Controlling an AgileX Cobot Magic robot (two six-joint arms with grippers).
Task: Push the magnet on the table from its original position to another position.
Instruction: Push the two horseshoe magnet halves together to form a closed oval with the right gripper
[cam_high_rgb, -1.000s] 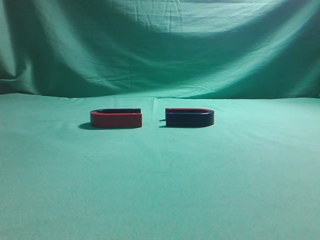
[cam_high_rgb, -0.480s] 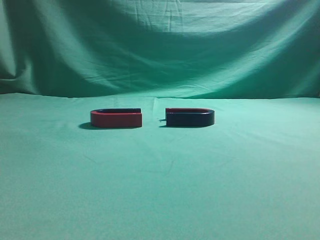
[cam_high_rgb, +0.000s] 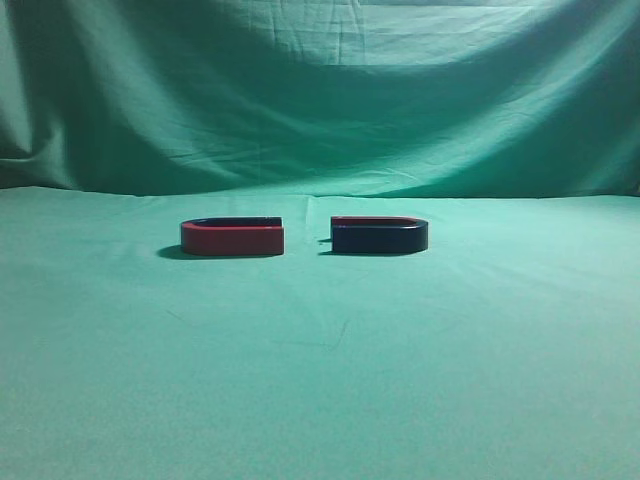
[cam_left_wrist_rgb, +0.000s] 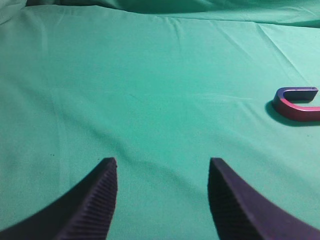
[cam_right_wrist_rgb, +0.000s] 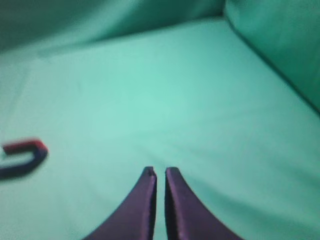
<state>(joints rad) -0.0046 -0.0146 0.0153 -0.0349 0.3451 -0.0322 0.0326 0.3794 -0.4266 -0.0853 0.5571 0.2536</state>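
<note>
On the green tabletop (cam_high_rgb: 320, 380) two U-shaped magnets lie flat, side by side and apart, with a clear gap between their facing open ends. The magnet (cam_high_rgb: 379, 235) of the task, dark navy-black on its outer face with a thin red rim on top, sits just right of the middle in the exterior view, its curved end pointing right. The red magnet (cam_high_rgb: 232, 237), red-faced with a black rim, lies to its left, curved end pointing left. Neither arm shows in the exterior view, and nothing touches either magnet. In the left wrist view the left pincer (cam_left_wrist_rgb: 162, 172) hangs over bare cloth with its two dark ribbed fingers spread wide, and the red magnet appears well off at the right edge. In the right wrist view (rather blurred) the right pincer (cam_right_wrist_rgb: 159, 172) has its fingers drawn nearly together, only a thin slit between the tips and nothing held; the dark magnet shows far off at the left edge. A draped green backdrop (cam_high_rgb: 320, 90) hangs behind.
</note>
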